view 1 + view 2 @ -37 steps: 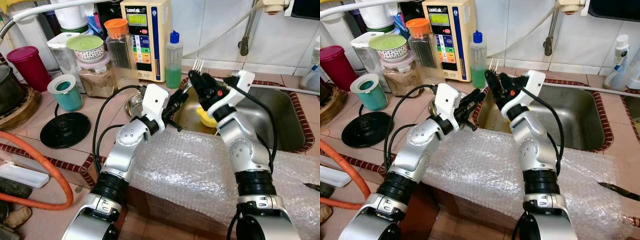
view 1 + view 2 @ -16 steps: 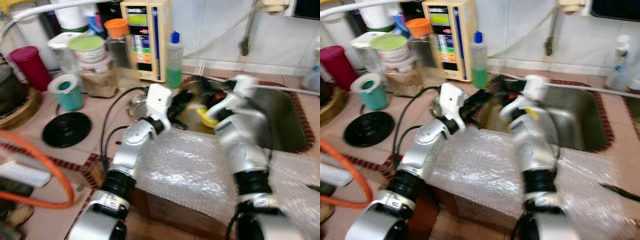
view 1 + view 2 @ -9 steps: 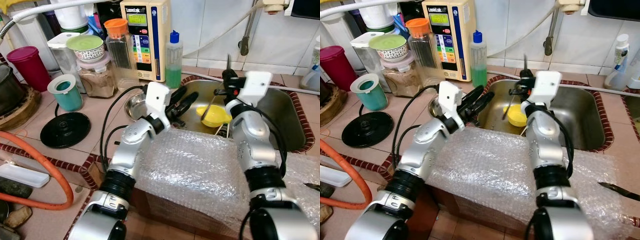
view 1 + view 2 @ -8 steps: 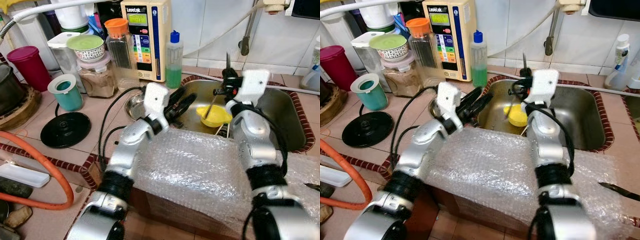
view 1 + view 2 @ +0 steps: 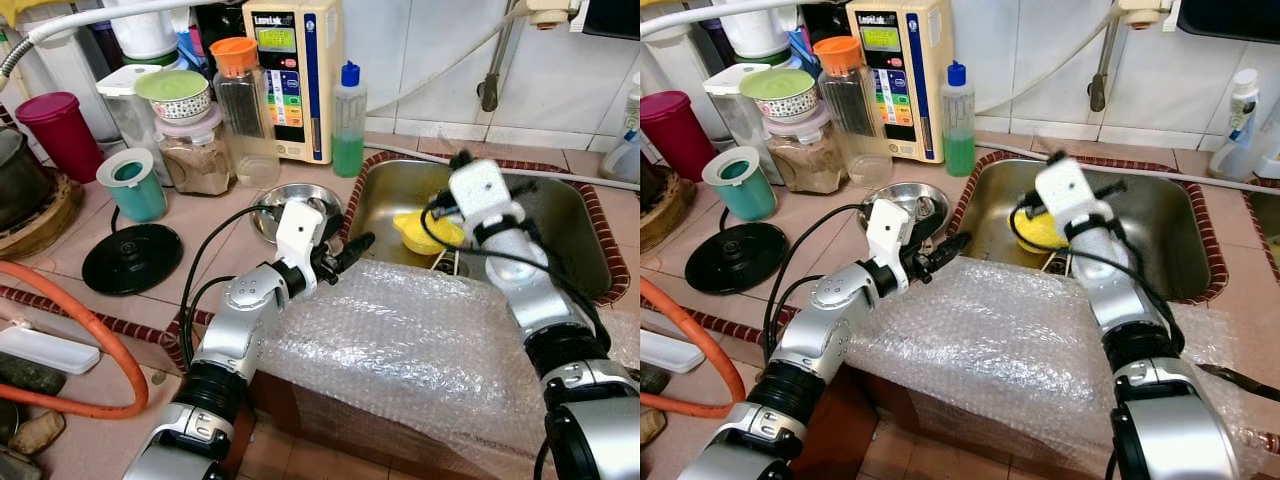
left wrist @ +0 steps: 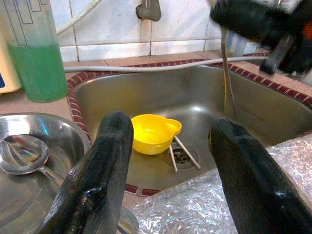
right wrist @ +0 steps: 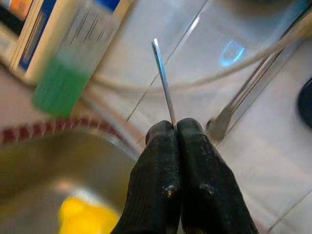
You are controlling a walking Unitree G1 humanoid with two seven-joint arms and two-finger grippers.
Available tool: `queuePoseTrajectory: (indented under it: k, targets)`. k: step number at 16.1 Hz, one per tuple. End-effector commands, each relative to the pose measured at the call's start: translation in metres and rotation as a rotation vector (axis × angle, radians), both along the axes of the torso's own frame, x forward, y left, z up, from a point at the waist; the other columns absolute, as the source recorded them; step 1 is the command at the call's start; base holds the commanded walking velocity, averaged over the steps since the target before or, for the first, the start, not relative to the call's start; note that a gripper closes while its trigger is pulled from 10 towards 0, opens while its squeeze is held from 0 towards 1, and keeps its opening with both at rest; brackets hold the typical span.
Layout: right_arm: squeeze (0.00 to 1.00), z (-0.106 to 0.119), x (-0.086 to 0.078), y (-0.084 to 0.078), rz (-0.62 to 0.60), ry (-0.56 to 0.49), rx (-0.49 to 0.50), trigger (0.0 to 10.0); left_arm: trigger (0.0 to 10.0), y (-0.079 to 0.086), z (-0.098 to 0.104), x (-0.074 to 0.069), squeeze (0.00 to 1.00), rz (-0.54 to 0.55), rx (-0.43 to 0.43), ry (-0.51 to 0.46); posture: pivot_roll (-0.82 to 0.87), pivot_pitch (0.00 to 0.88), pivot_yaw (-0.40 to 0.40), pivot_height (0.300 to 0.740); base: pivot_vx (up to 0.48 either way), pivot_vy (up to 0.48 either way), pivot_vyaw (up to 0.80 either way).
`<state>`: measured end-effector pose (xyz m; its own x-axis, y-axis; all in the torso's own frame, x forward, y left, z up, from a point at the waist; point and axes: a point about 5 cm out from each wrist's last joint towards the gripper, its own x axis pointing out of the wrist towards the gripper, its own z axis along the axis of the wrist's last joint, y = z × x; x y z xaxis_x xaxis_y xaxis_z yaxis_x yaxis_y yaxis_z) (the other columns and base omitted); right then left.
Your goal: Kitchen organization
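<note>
My right gripper (image 7: 176, 129) is shut on a thin metal fork (image 7: 163, 83), whose end sticks out past the fingertips toward the tiled wall. The right arm reaches over the steel sink (image 5: 560, 215). In the left wrist view the fork (image 6: 226, 73) hangs down above the basin. A yellow cup (image 5: 425, 230) lies in the sink beside two chopsticks (image 6: 184, 152). My left gripper (image 5: 355, 245) is open with nothing between its fingers, near the sink's left rim above the bubble wrap (image 5: 420, 345). A steel bowl (image 5: 290, 197) holding a spoon (image 6: 22, 153) sits just behind it.
A green soap bottle (image 5: 347, 120), a water unit (image 5: 290, 70), jars and a teal cup (image 5: 130, 182) crowd the counter at the back left. An orange hose (image 5: 90, 300) curves at the left. A knife (image 5: 1240, 380) lies at the right edge.
My right arm has dropped lower over the sink and turned, still holding the fork. My left gripper has dropped lower, too.
</note>
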<state>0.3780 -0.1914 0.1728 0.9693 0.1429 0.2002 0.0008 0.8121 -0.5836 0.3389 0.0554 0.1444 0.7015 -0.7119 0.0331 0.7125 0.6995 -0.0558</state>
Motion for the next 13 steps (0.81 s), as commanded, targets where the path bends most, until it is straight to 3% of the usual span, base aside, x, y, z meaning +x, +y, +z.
queuePoseTrajectory:
  k: [1, 2, 3, 9, 13]
  targets:
    - [0.00, -0.005, 0.001, 0.005, 0.024, 0.032, -0.005, 10.0, 10.0, 0.000, 0.004, 0.001, 1.00, -0.004, 0.023, -0.011, 0.07, 0.000, 0.111, 0.740, 0.000, 0.000, 0.00]
    - [0.66, -0.010, 0.001, 0.005, 0.025, 0.058, 0.004, 10.0, 10.0, 0.000, 0.004, 0.001, 1.00, -0.004, 0.025, -0.013, 0.07, 0.000, 0.112, 0.740, 0.000, 0.000, 0.00]
    - [1.00, -0.015, 0.001, 0.004, 0.016, 0.080, 0.018, 10.0, 10.0, 0.000, 0.006, 0.002, 1.00, -0.002, 0.029, -0.015, 0.07, 0.000, 0.113, 0.740, 0.000, 0.000, 0.00]
    - [1.00, -0.032, -0.002, -0.004, -0.019, 0.142, 0.053, 10.0, 10.0, 0.003, 0.007, 0.004, 1.00, 0.030, 0.030, -0.014, 0.07, 0.000, 0.115, 0.740, 0.000, 0.000, 0.00]
    - [1.00, -0.030, -0.002, -0.004, -0.039, 0.111, 0.083, 10.0, 10.0, 0.006, 0.008, 0.008, 1.00, 0.095, 0.056, -0.022, 0.07, 0.000, 0.117, 0.740, 0.000, 0.000, 0.00]
